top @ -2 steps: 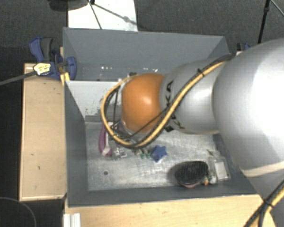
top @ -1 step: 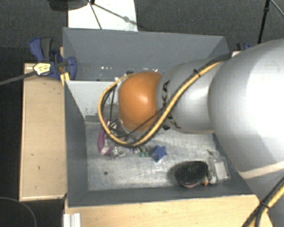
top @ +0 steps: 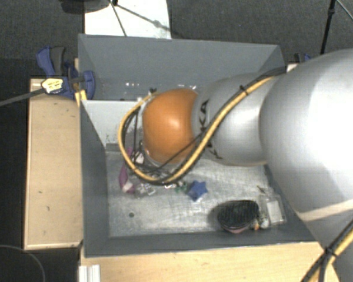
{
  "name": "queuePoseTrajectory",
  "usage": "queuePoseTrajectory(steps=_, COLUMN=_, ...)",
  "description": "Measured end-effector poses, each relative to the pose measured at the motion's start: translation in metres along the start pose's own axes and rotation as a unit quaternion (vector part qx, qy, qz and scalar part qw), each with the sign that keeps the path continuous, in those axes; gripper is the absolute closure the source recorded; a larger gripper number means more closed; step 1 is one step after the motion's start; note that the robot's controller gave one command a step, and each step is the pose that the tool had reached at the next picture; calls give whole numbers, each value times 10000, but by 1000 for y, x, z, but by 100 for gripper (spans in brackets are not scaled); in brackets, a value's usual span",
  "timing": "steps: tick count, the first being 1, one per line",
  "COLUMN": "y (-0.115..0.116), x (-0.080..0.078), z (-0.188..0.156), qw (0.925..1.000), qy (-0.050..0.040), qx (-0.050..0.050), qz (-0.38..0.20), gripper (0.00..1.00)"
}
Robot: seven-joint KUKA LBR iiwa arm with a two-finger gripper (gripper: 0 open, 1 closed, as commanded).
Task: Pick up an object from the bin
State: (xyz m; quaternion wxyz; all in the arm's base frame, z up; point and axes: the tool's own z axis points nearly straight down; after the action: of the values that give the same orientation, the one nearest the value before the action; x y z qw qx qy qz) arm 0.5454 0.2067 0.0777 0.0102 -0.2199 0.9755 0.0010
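Just beside the pincer point(top: 142, 185), its opening impossible to tell, lies a small purple plastic piece point(top: 126, 179): likely light and stiff; grip its middle.

1. A grey metal bin point(top: 97, 175), seen from above.
2. The robot arm point(top: 294, 134) enters from the right, and its orange cover point(top: 167, 125) hangs low inside the bin.
3. Just below-left of the orange cover lies a small purple-pink piece point(top: 126, 179).
4. Below-right of it lies a small blue piece point(top: 196, 190).
5. Farther below-right a black oval thing point(top: 235, 215) lies just beside a silvery thing point(top: 272, 210).
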Motion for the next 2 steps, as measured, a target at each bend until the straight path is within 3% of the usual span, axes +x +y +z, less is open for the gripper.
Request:
queuePoseTrajectory(steps=1, y=2, x=4, z=5, qw=10000, qy=58, qx=-16, qz=18, gripper=0)
queuePoseTrajectory(steps=2, y=23, x=-33, z=-38, qw=9980, qy=61, qx=-14, qz=622, gripper=0)
